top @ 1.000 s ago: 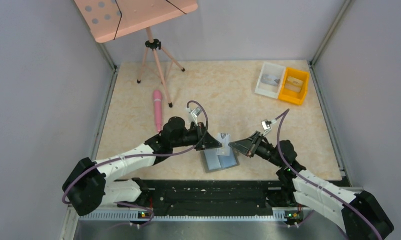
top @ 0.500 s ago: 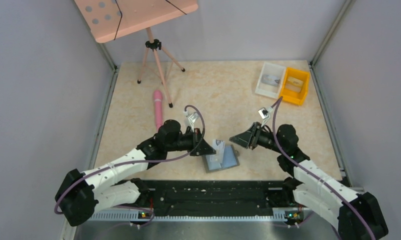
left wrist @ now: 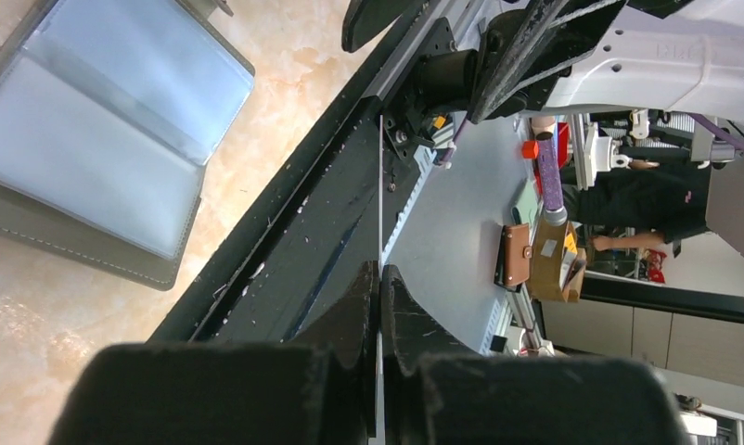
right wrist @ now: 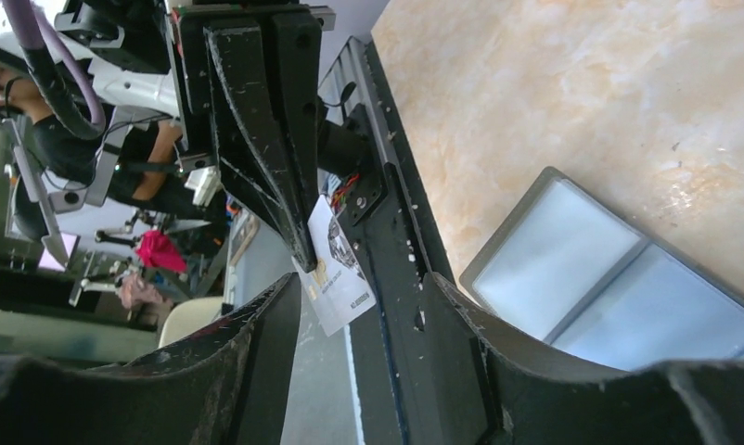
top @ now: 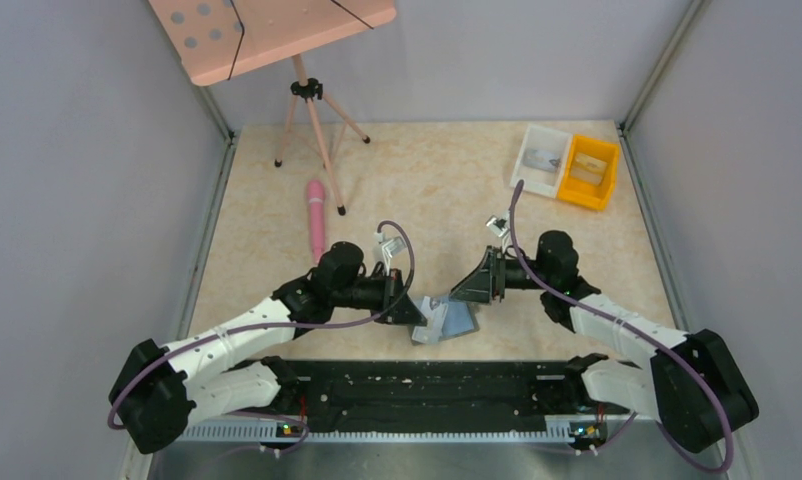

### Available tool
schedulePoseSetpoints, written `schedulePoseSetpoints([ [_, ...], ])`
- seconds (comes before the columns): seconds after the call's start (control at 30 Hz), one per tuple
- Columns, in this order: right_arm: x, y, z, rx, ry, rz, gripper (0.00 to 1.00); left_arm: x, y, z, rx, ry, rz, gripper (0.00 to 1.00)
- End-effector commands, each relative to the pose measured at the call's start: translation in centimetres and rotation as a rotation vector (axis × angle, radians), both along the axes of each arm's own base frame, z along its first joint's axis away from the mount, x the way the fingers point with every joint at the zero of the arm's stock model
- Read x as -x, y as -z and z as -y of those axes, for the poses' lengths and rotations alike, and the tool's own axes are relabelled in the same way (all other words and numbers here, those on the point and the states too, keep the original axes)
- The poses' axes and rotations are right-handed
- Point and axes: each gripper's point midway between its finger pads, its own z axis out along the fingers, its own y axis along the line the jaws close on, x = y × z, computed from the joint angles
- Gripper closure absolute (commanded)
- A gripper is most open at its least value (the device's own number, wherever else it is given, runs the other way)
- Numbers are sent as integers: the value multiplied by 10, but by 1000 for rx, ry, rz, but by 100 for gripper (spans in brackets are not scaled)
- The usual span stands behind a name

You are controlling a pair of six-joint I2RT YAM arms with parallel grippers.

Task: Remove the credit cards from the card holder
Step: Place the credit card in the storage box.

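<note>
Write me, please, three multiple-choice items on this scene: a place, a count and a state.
1. The card holder lies: A) in a bin B) open on the table C) under the tripod.
2. Bins at the far right corner: A) one B) two C) three.
3. The left gripper is: A) wide open B) shut on the card holder C) shut on a card.
Key: B, the top view shows it spread open there; B, a white bin and a yellow bin stand together; C, the right wrist view shows the card pinched.
</note>
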Motion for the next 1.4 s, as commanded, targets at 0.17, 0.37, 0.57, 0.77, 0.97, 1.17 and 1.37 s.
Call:
schedulePoseSetpoints([
  [0.17,11,-21,-13,-55,-150,97,43,3,-21,6,84,46,44,100],
  [0.37,19,-24,-26,-52,-194,102,50,4,-19,6,90,53,38,100],
  [0.57,23,-25,-25,-52,-204,103,86,6,-23,9,103,75,32,100],
  [0.77,31,-21,-22,-51,-228,88,71,5,-24,13,125,93,32,100],
  [0.97,27,-26,-21,-53,-193,91,100,-2,-16,15,95,72,39,100],
  [1.17,9,-48,-16,-71,-65,89,100,-22,-15,14,25,-2,79,66],
  [1.37,-14,-46,4,-20,128,29,100,-40,-21,4,-71,-56,202,31],
])
